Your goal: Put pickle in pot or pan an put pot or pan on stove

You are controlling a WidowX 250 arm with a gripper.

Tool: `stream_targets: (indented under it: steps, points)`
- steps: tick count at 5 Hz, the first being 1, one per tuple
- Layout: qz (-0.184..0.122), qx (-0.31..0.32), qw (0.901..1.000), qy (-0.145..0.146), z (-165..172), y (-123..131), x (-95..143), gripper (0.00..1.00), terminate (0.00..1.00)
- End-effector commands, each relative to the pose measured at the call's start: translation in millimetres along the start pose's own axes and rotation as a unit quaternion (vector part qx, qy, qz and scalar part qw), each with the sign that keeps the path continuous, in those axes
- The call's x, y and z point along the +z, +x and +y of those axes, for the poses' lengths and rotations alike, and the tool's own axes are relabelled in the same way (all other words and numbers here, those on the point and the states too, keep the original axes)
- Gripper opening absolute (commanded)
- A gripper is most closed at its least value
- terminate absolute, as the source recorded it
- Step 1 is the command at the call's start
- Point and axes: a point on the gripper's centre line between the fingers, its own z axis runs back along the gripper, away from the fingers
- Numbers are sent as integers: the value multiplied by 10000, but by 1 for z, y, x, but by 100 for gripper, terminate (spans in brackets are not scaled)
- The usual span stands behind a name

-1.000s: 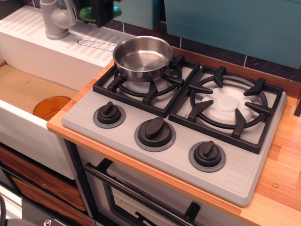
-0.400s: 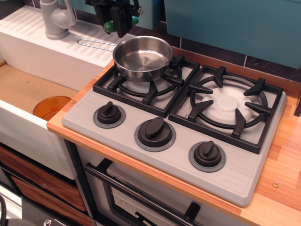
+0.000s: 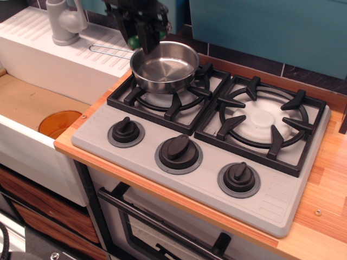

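Observation:
The shiny steel saucepan (image 3: 164, 66) sits on the left burner grate of the grey stove (image 3: 206, 135), its wire handle (image 3: 111, 50) reaching left over the white drainboard. The pan's inside looks empty. My black gripper (image 3: 144, 37) hangs just above the pan's back-left rim. It is shut on the green pickle (image 3: 134, 40), of which only a small green part shows beside the fingers.
A white ribbed drainboard (image 3: 49, 43) with a grey tap (image 3: 62, 21) lies at the left. An orange round basin (image 3: 58, 123) sits in the sink below. The right burner grate (image 3: 263, 122) stands bare. Three black knobs (image 3: 179, 149) line the stove's front.
My gripper has come down and to the right with the pickle, from the top edge of the view to the pan's back-left rim. The pan has not moved.

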Motion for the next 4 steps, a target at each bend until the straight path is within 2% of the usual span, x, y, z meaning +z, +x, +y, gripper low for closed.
stream_targets:
  steps: [1, 3, 4]
  points:
    - [-171, -25, 9998, 114, -6, 3, 22, 100, 0]
    - [105, 88, 9997, 179, -13, -2, 51, 100, 0]
    - [270, 131, 9994, 193, -24, -2, 73, 100, 0]
